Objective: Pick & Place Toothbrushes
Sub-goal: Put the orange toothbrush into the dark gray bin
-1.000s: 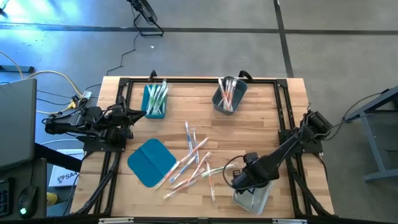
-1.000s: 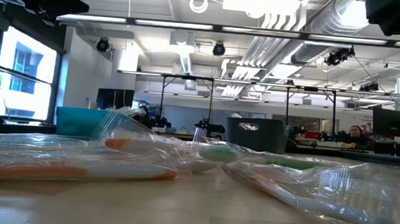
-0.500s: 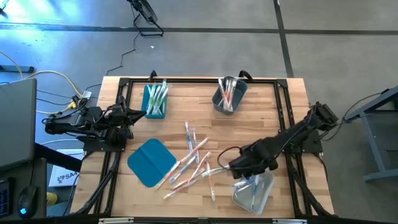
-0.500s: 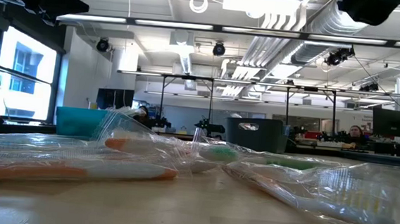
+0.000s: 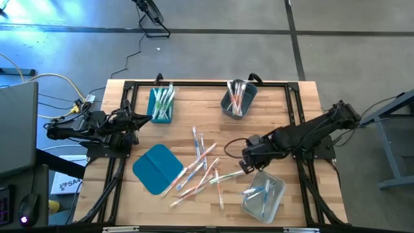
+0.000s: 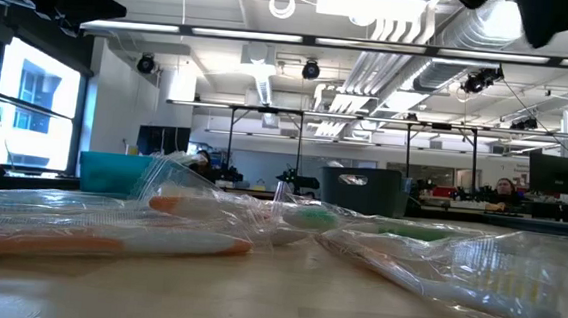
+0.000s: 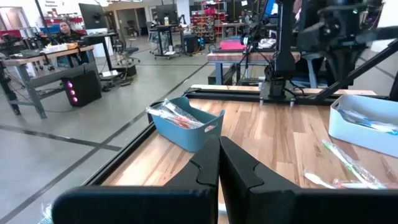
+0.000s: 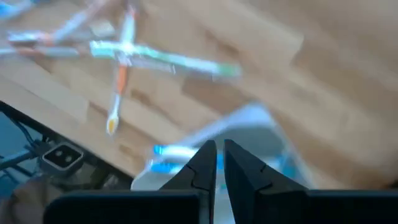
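Toothbrushes [image 5: 200,169] lie scattered in a loose pile at the middle of the tabletop [image 5: 272,123], near its front edge, and you can see more of them already sorted into the teal bin [image 5: 160,105] at the far left, the grey bin [image 5: 238,98] at the far middle and the clear bin [image 5: 264,197] at the near right. Your right hand [image 5: 246,166] hangs above the tabletop between the pile and the clear bin, its fingers [image 8: 205,163] drawn nearly together with nothing between them. Your left hand [image 7: 219,163] waits pressed together at the left edge, beside the teal bin. This looks like the gap between a drop and the next pick. You would next need to spread the right hand, carry it left over the pile and line it across a single brush.
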You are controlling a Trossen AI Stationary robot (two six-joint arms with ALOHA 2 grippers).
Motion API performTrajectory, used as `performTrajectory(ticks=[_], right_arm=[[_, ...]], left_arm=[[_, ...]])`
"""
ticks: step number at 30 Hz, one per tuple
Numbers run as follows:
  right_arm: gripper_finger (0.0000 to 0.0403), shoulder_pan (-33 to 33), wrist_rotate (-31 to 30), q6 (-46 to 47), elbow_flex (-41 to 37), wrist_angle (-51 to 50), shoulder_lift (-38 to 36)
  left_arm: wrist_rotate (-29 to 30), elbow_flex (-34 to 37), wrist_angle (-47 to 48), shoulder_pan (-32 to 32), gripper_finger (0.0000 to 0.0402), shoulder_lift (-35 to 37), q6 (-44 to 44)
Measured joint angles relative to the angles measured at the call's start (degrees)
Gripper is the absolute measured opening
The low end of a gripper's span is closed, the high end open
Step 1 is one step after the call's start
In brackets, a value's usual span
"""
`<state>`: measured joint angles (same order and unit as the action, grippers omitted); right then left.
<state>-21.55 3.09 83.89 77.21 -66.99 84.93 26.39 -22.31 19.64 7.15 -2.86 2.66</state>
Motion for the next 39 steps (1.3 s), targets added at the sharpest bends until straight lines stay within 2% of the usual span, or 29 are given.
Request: performTrajectory(ticks=[7, 15, 30, 39], right_arm=[[0.0015, 3.6, -3.2, -17.5, 0.0, 2.5, -2.2], [0.0015, 8.2, -3.9, -34.2, 0.0, 3.9, -2.7], [0.0015, 11.2, -9.3, -49.7, 0.0, 7.4, -2.7], [0.0015, 13.5, -10.5, -58.8, 0.0, 11.8, -3.6]], left_arm=[[0.0, 0.0, 0.3, 0.0, 0.0, 0.0, 0.0], [0.0, 0.0, 0.3, 0.0, 0.0, 0.0, 0.1], [0.2, 0.0, 0.3, 0.0, 0.0, 0.0, 0.5], [0.2, 0.0, 0.3, 0.0, 0.0, 0.0, 0.5]])
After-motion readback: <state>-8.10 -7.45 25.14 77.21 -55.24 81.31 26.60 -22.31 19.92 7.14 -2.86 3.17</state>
